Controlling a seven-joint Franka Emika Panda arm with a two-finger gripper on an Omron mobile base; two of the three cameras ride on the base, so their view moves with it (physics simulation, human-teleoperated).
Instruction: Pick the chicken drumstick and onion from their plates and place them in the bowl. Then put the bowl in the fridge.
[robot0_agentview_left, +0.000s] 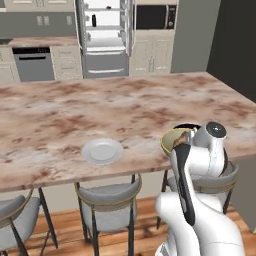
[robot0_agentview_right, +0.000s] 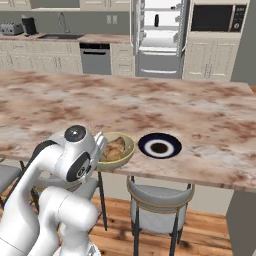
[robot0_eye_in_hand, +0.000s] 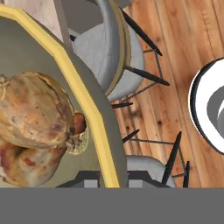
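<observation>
Held up in the air over the near edge of the marble-patterned desk (robot0_agentview_right: 200, 115), the olive-tan bowl (robot0_agentview_right: 125, 154) with its pale yellow rim holds both golden-brown pieces of food, the onion (robot0_eye_in_hand: 33, 107) lying on top of the chicken drumstick (robot0_eye_in_hand: 26, 164) in the hand view. The white arm bends low over the desk edge, and its end effector (robot0_agentview_left: 178, 145) is at the bowl's rim in the left base view; the fingertips themselves are hidden behind the wrist, but the jaws appear closed on the bowl rim, the yellow lip running right down to the bottom of the hand view. Just beside the bowl, in the right base view, lies a dark blue plate (robot0_agentview_right: 160, 145) with a white ring and a dark centre. Well apart from the bowl, in the left base view, rests 1 plain white plate (robot0_agentview_left: 102, 151), bare. Grey padded stools (robot0_agentview_right: 160, 202) stand tucked under the desk edge above a wooden floor (robot0_eye_in_hand: 175, 65). Across the kitchen, the grey steel fridge (robot0_agentview_right: 159, 35) stands with its doors open, white shelves and door bins showing. A grey dishwasher (robot0_agentview_right: 95, 59) sits in the cabinet run on one side of the fridge and a black microwave (robot0_agentview_right: 218, 18) is built in on the other.
</observation>
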